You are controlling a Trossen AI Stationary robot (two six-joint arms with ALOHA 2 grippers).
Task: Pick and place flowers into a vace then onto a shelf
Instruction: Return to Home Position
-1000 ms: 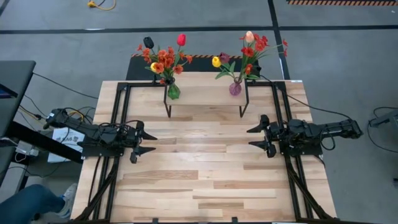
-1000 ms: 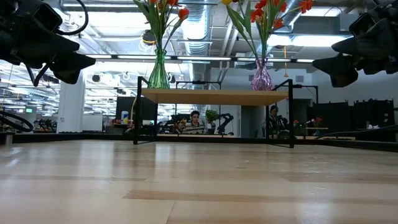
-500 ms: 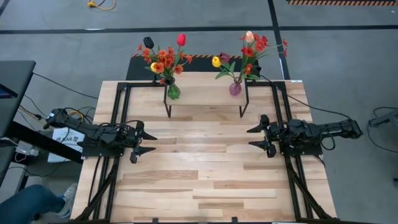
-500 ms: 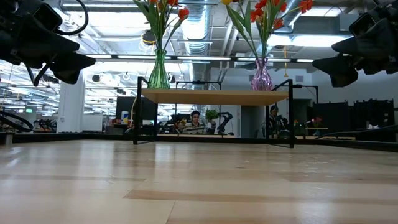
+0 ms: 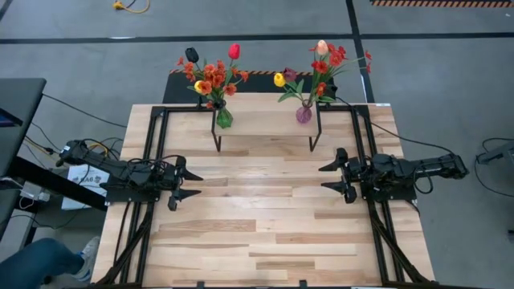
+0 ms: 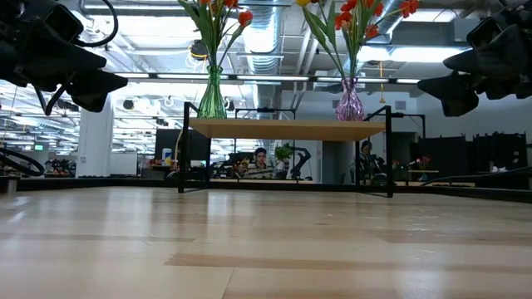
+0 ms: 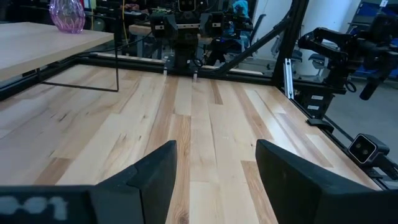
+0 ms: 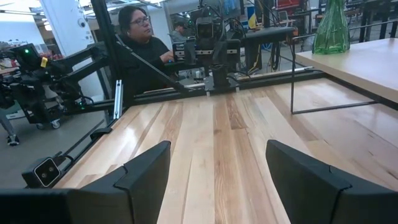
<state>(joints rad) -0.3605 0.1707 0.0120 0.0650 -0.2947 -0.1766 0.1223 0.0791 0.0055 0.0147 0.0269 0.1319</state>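
Two bunches of flowers stand in vases on the shelf (image 5: 265, 120) at the table's far side. The left bunch (image 5: 213, 74) is in a green vase (image 5: 224, 118), the right bunch (image 5: 315, 71) in a pink vase (image 5: 303, 114). Both vases rest by their bases on the shelf's plank top (image 6: 287, 126). My left gripper (image 5: 189, 184) hovers open above the table's left side, pointing level toward the middle. My right gripper (image 5: 330, 177) hovers open above the right side, facing it. Nothing is between either pair of fingers.
The slatted wood tabletop (image 5: 257, 217) stretches between the grippers and toward the near edge. Black frame rails (image 5: 148, 144) run along both sides. A person (image 8: 140, 43) sits beyond the table's left side. A dark mat (image 5: 181, 84) lies behind the shelf.
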